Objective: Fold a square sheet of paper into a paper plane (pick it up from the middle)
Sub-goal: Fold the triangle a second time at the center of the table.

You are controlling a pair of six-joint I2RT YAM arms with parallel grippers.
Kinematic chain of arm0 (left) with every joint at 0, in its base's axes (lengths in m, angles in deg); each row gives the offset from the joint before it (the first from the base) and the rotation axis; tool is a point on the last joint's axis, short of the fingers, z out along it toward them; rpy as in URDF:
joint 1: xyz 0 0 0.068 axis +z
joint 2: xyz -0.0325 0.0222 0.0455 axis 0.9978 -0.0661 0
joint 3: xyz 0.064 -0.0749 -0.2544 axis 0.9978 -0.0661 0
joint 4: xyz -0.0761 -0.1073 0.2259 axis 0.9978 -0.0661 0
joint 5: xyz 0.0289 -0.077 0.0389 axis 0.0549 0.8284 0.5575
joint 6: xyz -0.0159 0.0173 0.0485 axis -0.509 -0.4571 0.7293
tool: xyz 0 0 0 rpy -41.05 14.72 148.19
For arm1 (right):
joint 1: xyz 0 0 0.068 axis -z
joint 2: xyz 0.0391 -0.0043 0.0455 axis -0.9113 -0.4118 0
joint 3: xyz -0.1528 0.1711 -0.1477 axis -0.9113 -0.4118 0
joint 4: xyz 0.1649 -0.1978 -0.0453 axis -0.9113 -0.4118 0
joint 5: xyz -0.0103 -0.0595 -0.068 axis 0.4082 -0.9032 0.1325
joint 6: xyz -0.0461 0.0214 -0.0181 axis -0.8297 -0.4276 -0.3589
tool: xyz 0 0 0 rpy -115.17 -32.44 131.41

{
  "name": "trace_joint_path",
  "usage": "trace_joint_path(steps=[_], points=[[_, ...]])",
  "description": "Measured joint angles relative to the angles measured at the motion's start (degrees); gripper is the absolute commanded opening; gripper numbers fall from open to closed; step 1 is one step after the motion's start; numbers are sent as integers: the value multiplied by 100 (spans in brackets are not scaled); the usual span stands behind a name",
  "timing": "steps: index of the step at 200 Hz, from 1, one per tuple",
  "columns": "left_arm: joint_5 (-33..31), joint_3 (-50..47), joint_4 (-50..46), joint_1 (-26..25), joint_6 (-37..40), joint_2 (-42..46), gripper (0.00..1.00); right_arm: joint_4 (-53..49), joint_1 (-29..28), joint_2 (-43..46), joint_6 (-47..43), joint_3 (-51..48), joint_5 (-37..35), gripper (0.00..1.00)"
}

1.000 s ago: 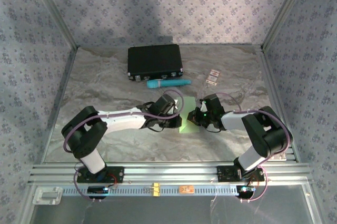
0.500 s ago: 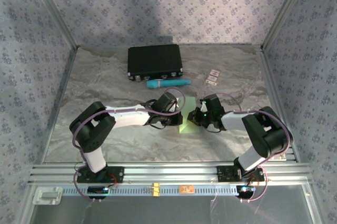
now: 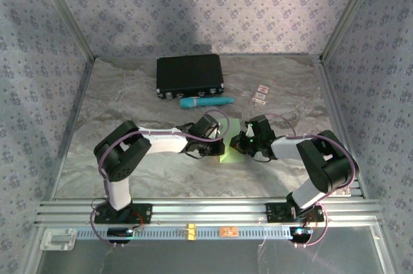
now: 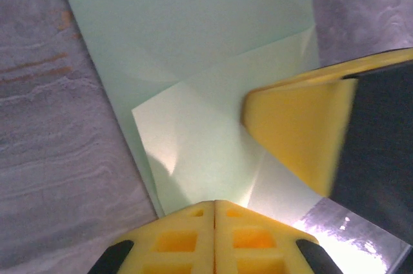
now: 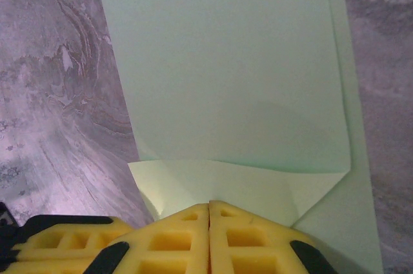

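Paper: we see the square sheet of paper (image 3: 227,155) lying flat on the table (image 3: 129,106) between the two arms, with a flap folded over at one end
Left gripper (image 4: 214,206): closed on nothing, tips at the folded flap
Right gripper (image 5: 209,208): also closed and empty, resting just beside the left
Handling: we judge the paper light, thin and limp, likely to slide and easily miscreased
Hold: we would pin it with closed tips and pinch a free flap corner lightly

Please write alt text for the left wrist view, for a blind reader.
Partly folded pale green paper lies on a grey table. The shut left fingers sit at its near edge; the right fingers rest on it.
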Motion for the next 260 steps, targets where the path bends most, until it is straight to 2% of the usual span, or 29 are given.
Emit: trace_joint_path(steps=[73,124,159,221,260], points=[[-101,-22,48,-17,4,-28,2,-267,-37,402,-114,7,26,10],[-144,-22,42,-39,11,-22,2,-260,-330,129,-131,33,44,9],[-179,-22,44,-44,26,-22,1,-87,-7,-39,-127,33,214,9],[-188,-50,92,-44,24,-11,2,-101,975,-35,-157,50,262,10],[-229,-94,138,-50,24,17,2,-201,769,334,-256,55,212,10]])
